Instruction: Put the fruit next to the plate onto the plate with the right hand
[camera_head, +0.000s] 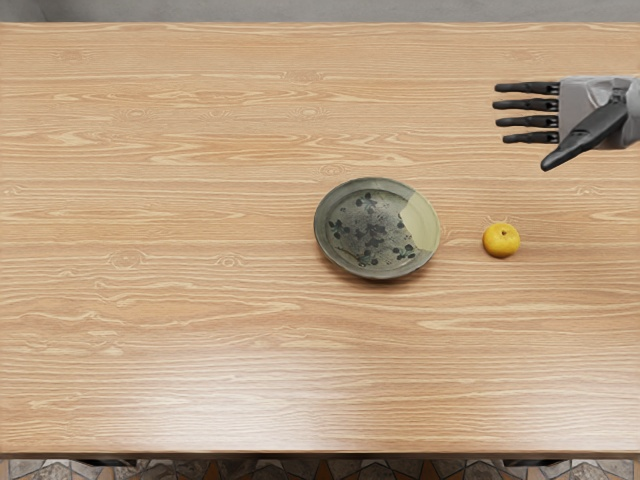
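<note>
Counter: pale wood, streaked with darker grain. Plate: grey-green, patterned with dark blossoms, one cream segment. Citrus fruit: yellow-orange. Right hand: grey, fingers black.

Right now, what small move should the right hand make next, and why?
Probably bring the right hand over the yellow-orange fruit. The hand is open and empty, farther back than the fruit, which lies on the table right of the plate, not touching it.

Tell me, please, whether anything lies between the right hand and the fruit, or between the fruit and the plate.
Nothing visible does, either from the right hand to the fruit or from the fruit to the plate.
</note>
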